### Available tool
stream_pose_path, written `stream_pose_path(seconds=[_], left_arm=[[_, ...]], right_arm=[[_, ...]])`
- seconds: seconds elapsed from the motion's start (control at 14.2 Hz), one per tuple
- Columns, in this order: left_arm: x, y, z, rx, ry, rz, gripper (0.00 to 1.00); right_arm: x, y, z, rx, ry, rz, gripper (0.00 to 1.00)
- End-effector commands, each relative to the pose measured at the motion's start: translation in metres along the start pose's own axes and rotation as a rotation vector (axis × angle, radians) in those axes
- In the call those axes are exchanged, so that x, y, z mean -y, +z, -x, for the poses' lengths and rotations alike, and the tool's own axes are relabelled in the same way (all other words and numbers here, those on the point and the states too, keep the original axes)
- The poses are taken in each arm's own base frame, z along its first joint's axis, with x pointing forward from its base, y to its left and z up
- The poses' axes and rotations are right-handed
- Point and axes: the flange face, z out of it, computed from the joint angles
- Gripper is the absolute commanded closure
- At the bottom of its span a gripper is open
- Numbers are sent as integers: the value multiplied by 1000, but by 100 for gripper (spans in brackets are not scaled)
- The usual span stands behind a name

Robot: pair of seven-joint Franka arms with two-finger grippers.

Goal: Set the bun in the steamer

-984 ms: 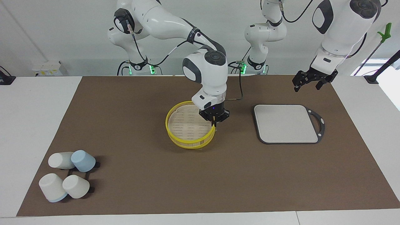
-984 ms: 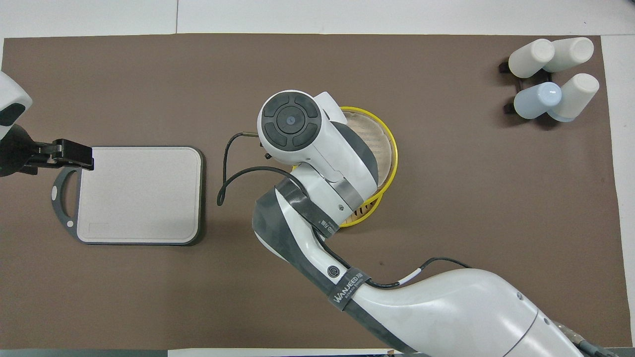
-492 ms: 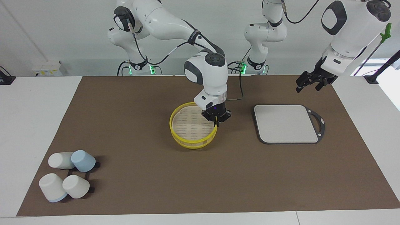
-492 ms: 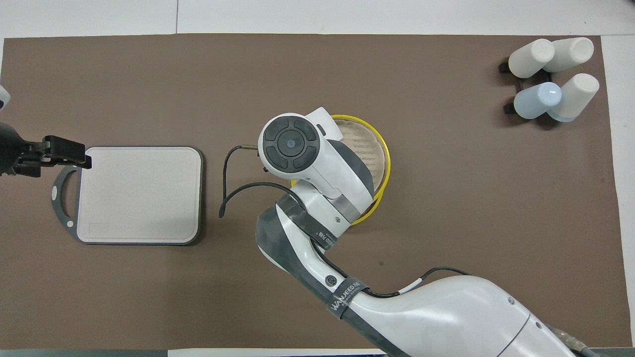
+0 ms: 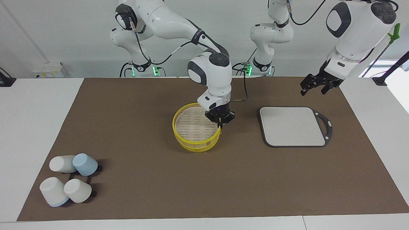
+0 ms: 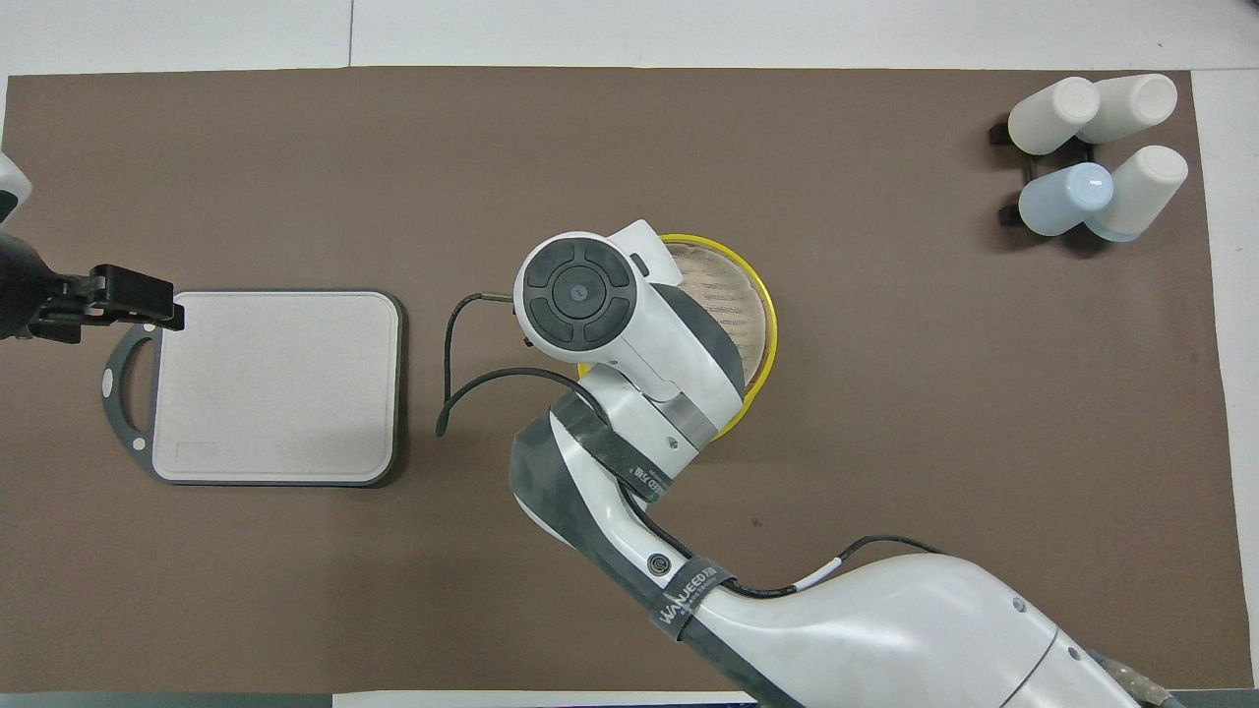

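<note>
Yellow-rimmed steamer (image 5: 195, 134) pinched at its rim by the downward-pointing right gripper (image 5: 219, 122); left gripper (image 5: 313, 85) spread, aloft.

grey board (image 5: 292, 126), four cups (image 5: 68, 182), brown mat (image 5: 143, 179)

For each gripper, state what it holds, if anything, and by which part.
The right gripper holds the steamer by its yellow rim, at the edge toward the left arm's end. The left gripper holds nothing; it hangs near the board.
</note>
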Motion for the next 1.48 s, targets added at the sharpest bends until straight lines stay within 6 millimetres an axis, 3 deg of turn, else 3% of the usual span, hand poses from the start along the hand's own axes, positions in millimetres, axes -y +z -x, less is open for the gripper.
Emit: stream_pose_path(seconds=[0.0,0.14,0.42,0.98,1.34,1.41], left_arm=[[0,-13,1,6,36,-32,0],[0,-12,1,7,37,-32,0],[0,-12,3,6,43,-33,0],[2,-11,2,6,61,-56,0],[2,-11,3,4,63,-70,0],[2,-12,4,2,63,-70,0]], right_arm=[[-2,-5,8,-13,39,-10,100],[5,-4,20,-11,23,-16,100],[1,4,30,-17,32,-24,100],[-12,7,19,-16,38,-12,100],[-14,11,22,-14,41,-11,100],[-14,11,22,-15,42,-13,93]])
